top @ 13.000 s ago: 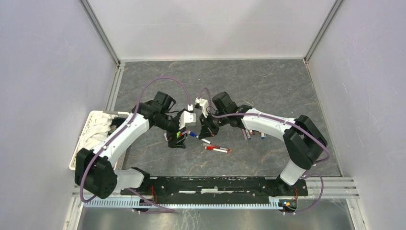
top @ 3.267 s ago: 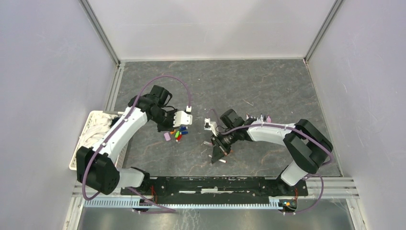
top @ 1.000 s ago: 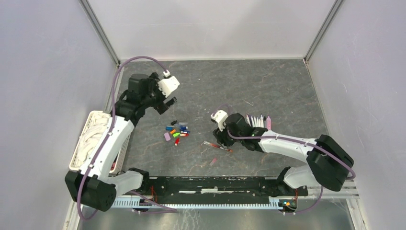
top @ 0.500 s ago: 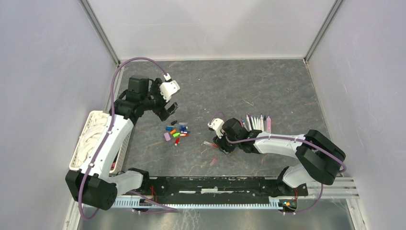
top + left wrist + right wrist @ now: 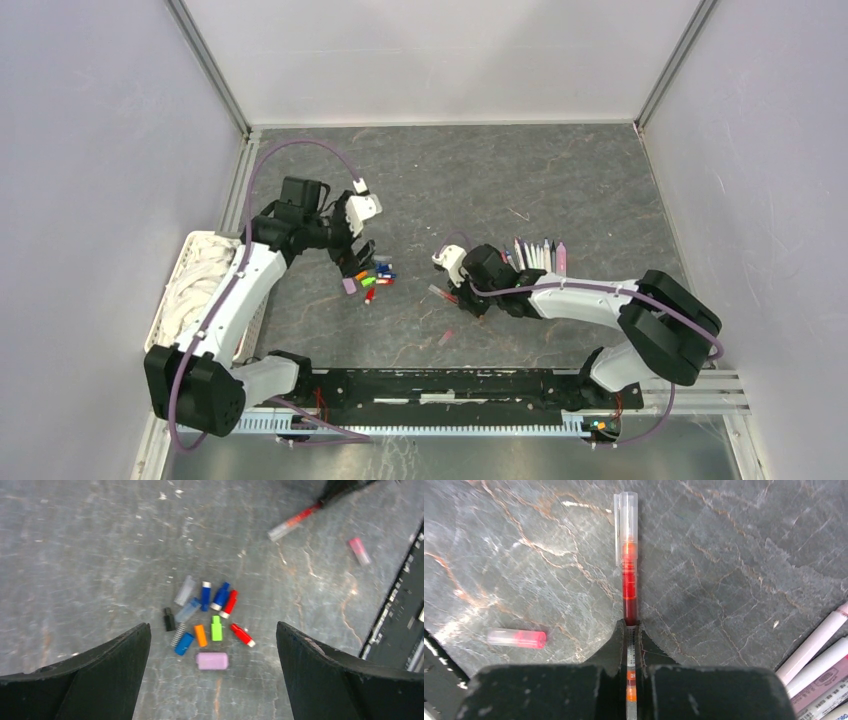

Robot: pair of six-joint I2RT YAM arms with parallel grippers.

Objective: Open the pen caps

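Near the middle of the grey stone-patterned table (image 5: 734,555), our right fingers (image 5: 621,636) are pinched fully shut on the middle of a slim red-inked pen with a clear barrel (image 5: 629,580), which lies along the table and points straight away from the wrist. Its clear clipped plastic cap (image 5: 625,515) sits on the far end, well outside the grip. Our left fingers (image 5: 117,657) are spread wide and hold nothing. They hover over the small heap of loose coloured plastic caps (image 5: 207,617), well apart from the pen. One pink loose cap (image 5: 517,637) lies near the pen without touching it, and a row of pale-barrelled pens (image 5: 819,647) lies off to the right.

We judge the step in hand to be securing this pen for uncapping. To do it well we should lift it level, keep the pinch on the barrel alone, close the left fingers on the clear cap only, and pull straight along the pen's axis. A sideways tug could twist the thin barrel out of our hold.
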